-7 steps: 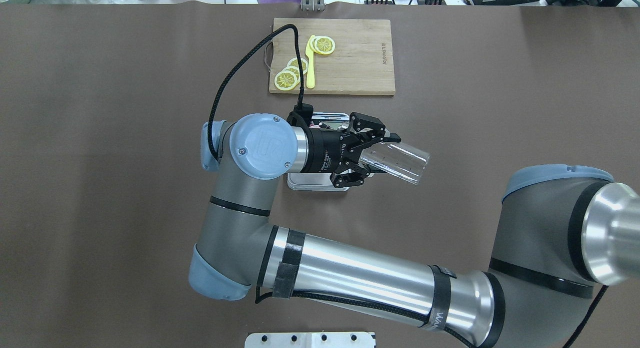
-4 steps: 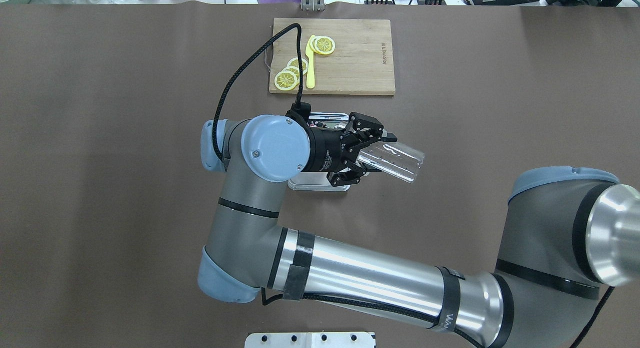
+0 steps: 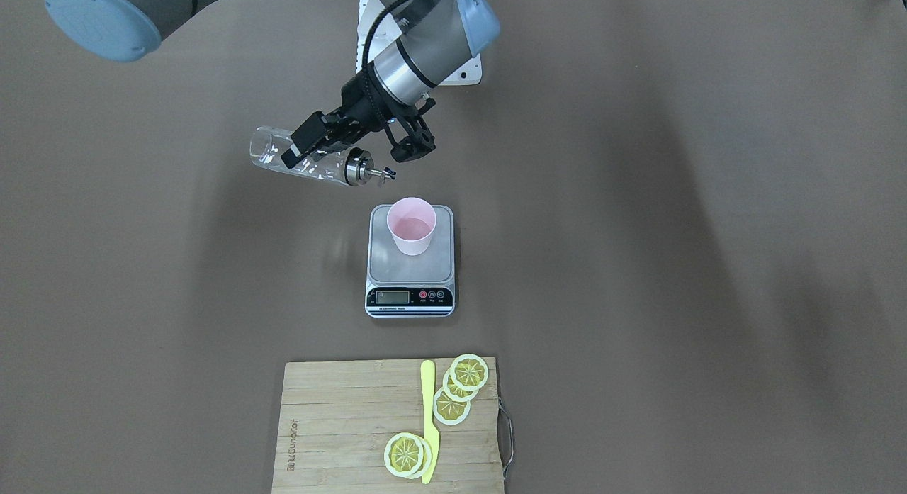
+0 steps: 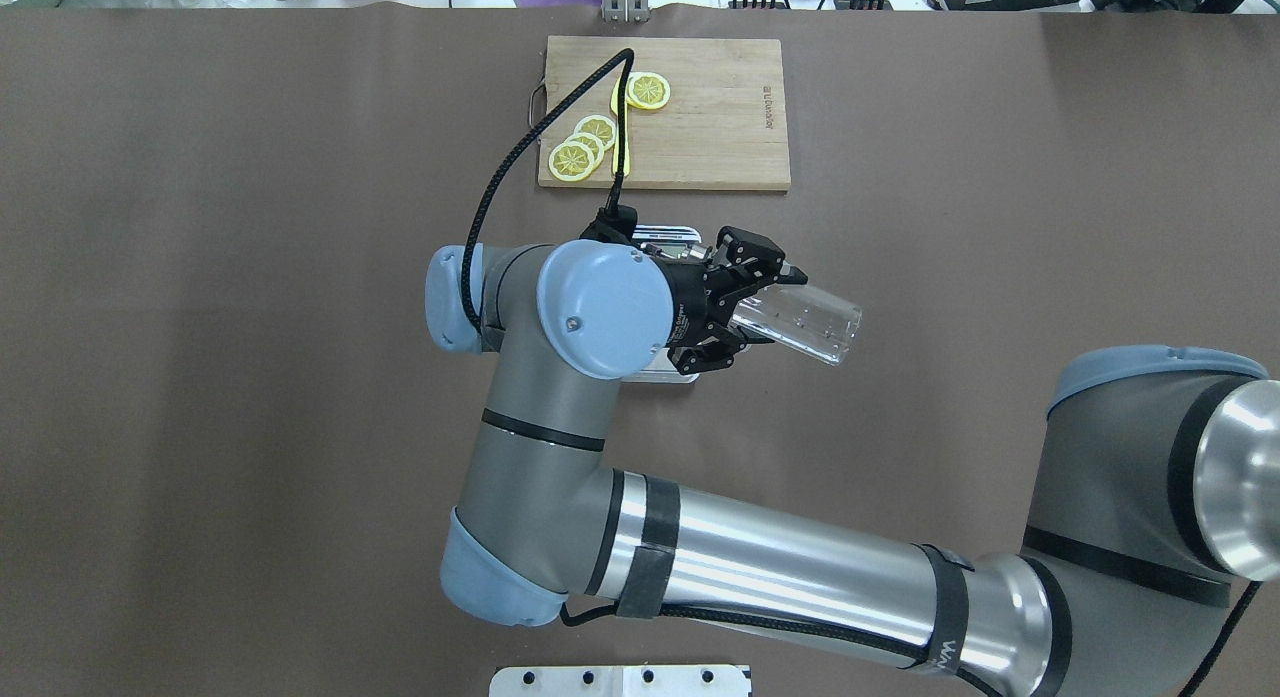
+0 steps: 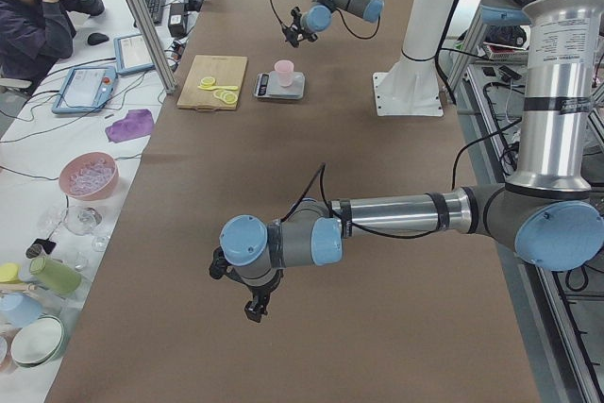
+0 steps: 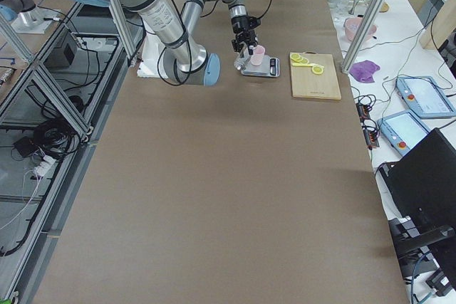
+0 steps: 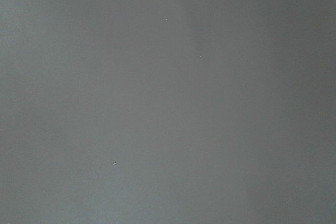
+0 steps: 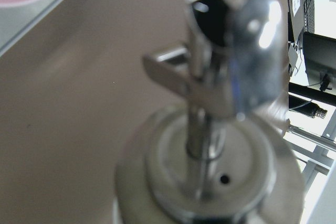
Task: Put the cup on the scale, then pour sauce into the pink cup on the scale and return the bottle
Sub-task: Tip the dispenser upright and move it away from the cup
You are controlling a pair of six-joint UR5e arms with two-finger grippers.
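Right now the right end effector (image 3: 347,157) is clamped on the slim clear glass bottle (image 3: 276,154), its black fingers straddling the body just behind the shiny metal cap. The bottle lies almost level in the upper left-of-centre of the front-facing view. Its small pour spout (image 3: 379,172) points toward the pale pink tapered cup (image 3: 412,227) but sits up and left of the rim, not over the mouth. No stream shows, and I cannot tell how much clear sauce is in the cup or the glass.

The cup stands upright on the far part of the flat kitchen scale's (image 3: 386,264) brushed silver-grey platform, above the black strip with display and round buttons. So the placing step looks done. The pour seems either about to begin or just finished, and returning the bottle remains.

The cup is matte and handleless; the glass is smooth and glinting. In the right wrist view the cap is polished chrome, blurred by closeness.

At the bottom of that front-facing view a bamboo cutting board (image 3: 340,409) carries lemon slices (image 3: 460,384) and a yellow plastic knife (image 3: 428,409) on the brown tabletop (image 3: 638,267).

The left end effector (image 5: 255,310) hangs low in the left side view; I cannot tell its opening.
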